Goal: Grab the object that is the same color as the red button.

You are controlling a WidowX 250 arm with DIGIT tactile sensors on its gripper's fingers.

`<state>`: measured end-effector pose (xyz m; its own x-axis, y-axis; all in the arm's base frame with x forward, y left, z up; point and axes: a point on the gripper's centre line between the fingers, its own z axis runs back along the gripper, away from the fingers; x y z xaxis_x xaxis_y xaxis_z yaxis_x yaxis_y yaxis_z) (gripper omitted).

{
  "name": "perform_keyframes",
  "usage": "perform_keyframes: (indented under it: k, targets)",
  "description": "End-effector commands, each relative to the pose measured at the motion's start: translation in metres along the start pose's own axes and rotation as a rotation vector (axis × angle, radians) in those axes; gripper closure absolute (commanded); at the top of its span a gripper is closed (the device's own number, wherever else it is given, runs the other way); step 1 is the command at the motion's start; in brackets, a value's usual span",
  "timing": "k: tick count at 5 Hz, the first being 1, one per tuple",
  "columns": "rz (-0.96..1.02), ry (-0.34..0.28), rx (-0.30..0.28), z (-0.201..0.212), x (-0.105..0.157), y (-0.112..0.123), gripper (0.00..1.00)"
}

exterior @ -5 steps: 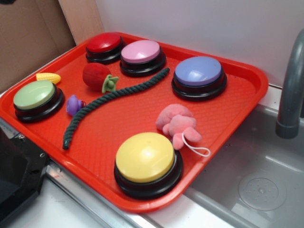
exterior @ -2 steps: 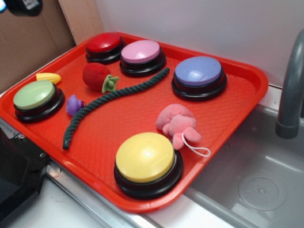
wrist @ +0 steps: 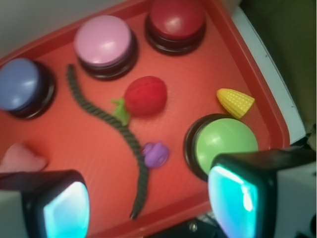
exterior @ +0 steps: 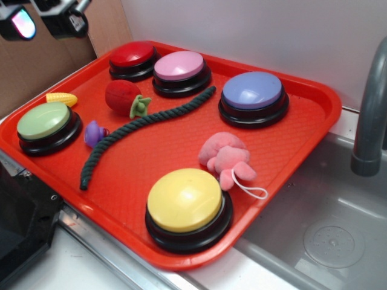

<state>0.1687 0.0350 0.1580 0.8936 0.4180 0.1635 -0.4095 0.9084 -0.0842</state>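
Since the earlier exterior frames the gripper (exterior: 42, 18) had come into view at the top-left corner, high above the tray's (exterior: 314, 96) left side, while nothing on the tray had shifted. In the wrist view its two glowing fingertip pads (wrist: 230, 198) stood well apart with the rope's lower end and the tray's rim between them — the jaws were open and held nothing.

The plush strawberry (exterior: 124, 96) lay on the tray between the red button (exterior: 132, 59) and the green rope (exterior: 145, 121), its leafy cap touching or nearly touching the rope. It matched the red dome in color; the pink plush toy (exterior: 227, 158) near the yellow button (exterior: 186, 202) did not.

From the wrist camera the strawberry (wrist: 143, 95) sat well ahead of the open jaws and roughly centered between them, so the reach looked to be forward and down, with little sideways correction. Its long axis ran from the cap at lower left to the rounded tip at upper right — slanted to the line between the pads, so a slight wrist turn would probably help close across the narrow body. The green button (wrist: 225, 146) and purple toy (wrist: 156, 154) lay nearer the gripper, below the approach path.
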Motion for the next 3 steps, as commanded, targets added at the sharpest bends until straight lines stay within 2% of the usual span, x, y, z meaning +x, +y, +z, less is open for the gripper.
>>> perform_keyframes:
  k: [1, 3]
  targets:
    - [0.086, -0.104, 0.047, -0.039, 0.022, 0.007, 0.00]
    - [0.169, -0.224, 0.063, -0.078, 0.034, -0.003, 0.00]
